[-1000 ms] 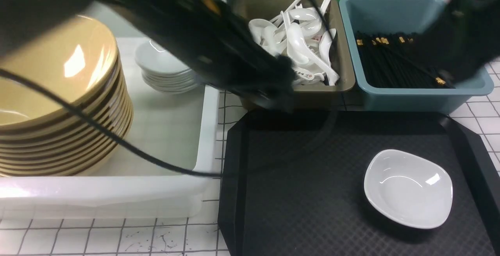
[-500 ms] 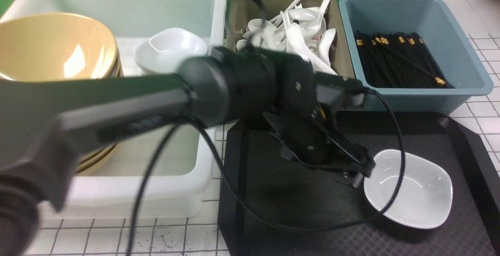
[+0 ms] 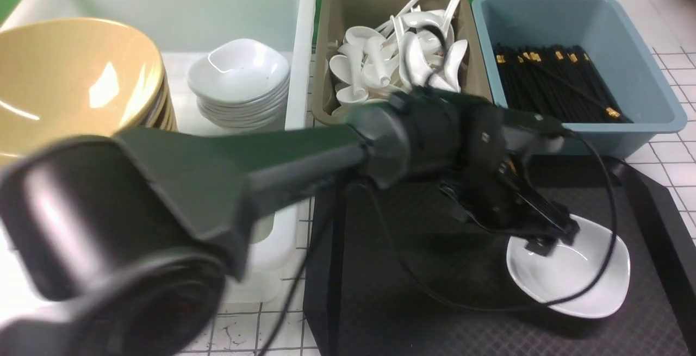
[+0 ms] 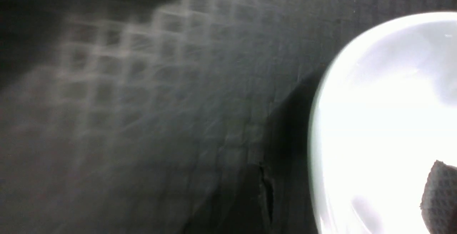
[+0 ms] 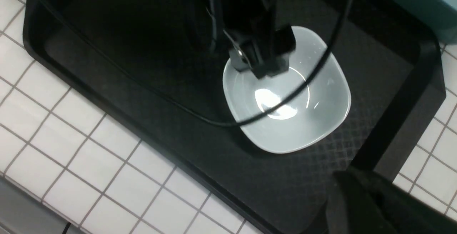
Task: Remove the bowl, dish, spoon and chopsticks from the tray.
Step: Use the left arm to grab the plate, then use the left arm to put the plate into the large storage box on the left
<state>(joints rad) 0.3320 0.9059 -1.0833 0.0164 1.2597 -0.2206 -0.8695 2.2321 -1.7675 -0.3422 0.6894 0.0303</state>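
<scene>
left claw (image 3: 548,236) is spread wide and hangs right at the little white dish (image 3: 582,285), over its 10 o'clock rim in the front view, so the dish's middle lies toward 4 o'clock from the tips. the dish is on the black tray (image 3: 380,269), in its 4 o'clock part. it's rounded-square, so no real long side to line up with. right claw (image 5: 357,198) is pressed together, well above, so left is clearly nearer. my guess is the next step is pinching that rim
</scene>
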